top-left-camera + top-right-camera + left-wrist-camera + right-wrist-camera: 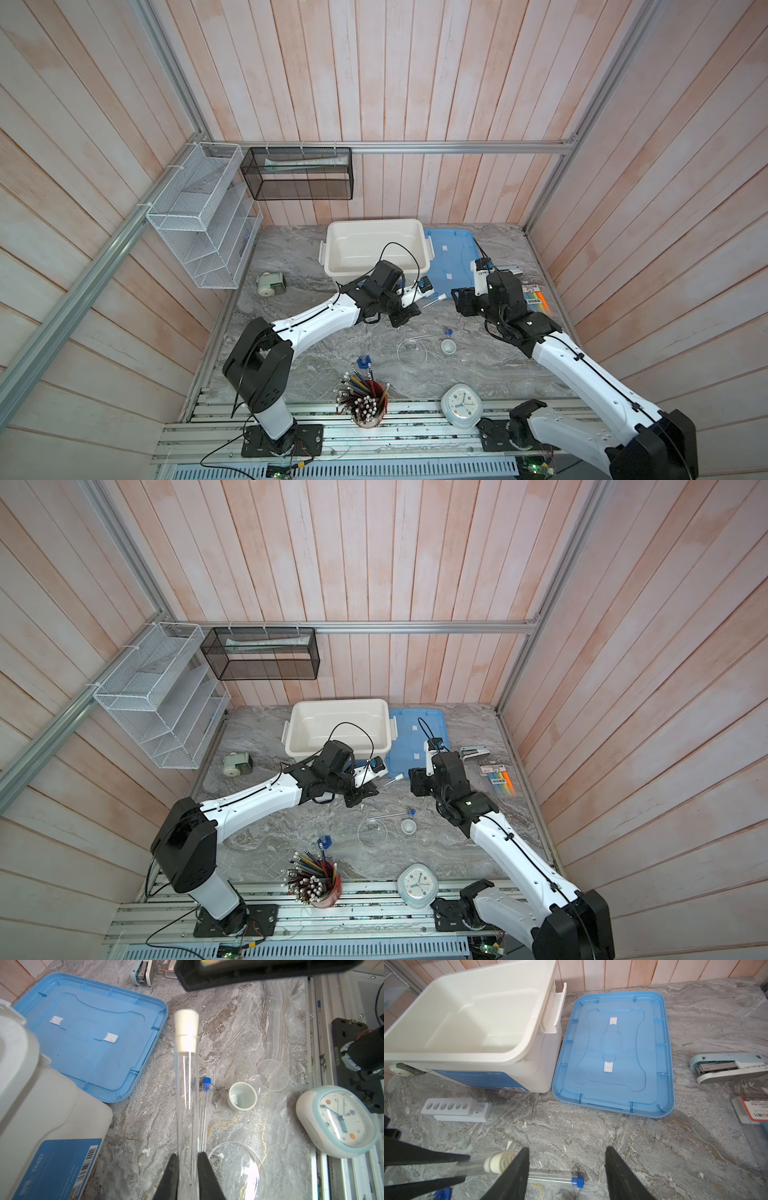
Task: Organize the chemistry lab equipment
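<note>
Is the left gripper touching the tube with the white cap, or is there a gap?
Touching. In the left wrist view, the left gripper has both jaws pressed against the sides of the white-capped tube, with no gap.

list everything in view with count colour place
storage bin: 1, white, table back
bin lid: 1, blue, beside bin
six-hole rack: 1, white, in front of bin
white-capped tube: 1, clear, in left gripper
blue-capped tube: 1, clear, on table
petri dish: 1, clear, table centre
small cup: 1, white, by dish
clear cup: 1, clear, by small cup
blue-topped bottle: 1, clear, near pencil cup
pencil cup: 1, red, front edge
clock: 1, white, front edge
stapler: 1, pale blue, right of lid
highlighter pack: 1, multicoloured, right side
small device: 1, pale green, left side
wire shelf: 1, white, left wall
mesh basket: 1, black, back wall
left gripper: 1, black, shut on white-capped tube
right gripper: 1, black, open, empty
</note>
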